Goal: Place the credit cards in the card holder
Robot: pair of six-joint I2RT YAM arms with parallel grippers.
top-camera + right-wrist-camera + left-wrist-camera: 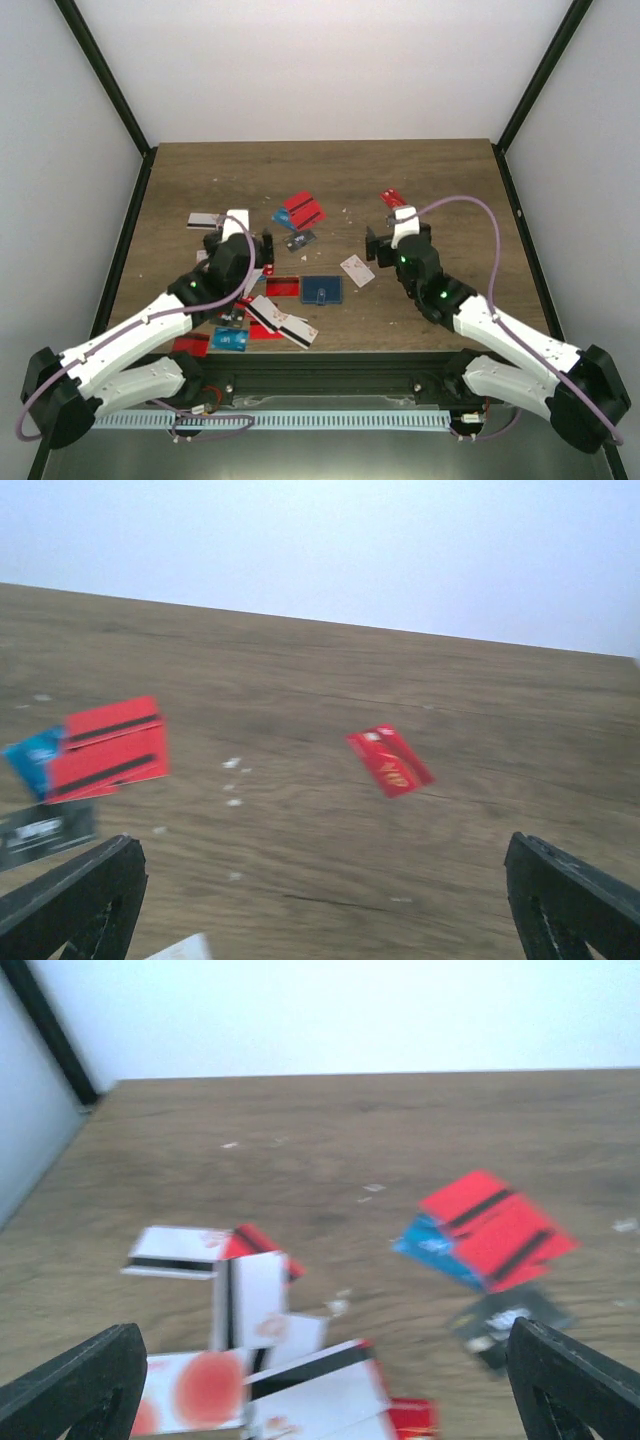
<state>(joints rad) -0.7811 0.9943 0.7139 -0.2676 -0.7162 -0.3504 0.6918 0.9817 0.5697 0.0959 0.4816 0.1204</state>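
The dark navy card holder [322, 289] lies flat near the table's middle front. Credit cards are scattered around it: a red pair [303, 211] on a blue one, a lone red card [393, 198], a white card [357, 270], and striped white ones [283, 322]. My left gripper [240, 240] hovers open left of the holder, above white cards [250, 1300], with the red pair [495, 1225] ahead to the right. My right gripper [398, 240] stands open right of the holder, nothing between its fingers; the lone red card [390, 760] lies ahead of it.
More cards lie at the front left: a light blue one [230, 340] and a red one [190, 345]. A dark grey card [300, 240] sits below the red pair. Black frame posts [120, 110] border the wooden table [450, 180].
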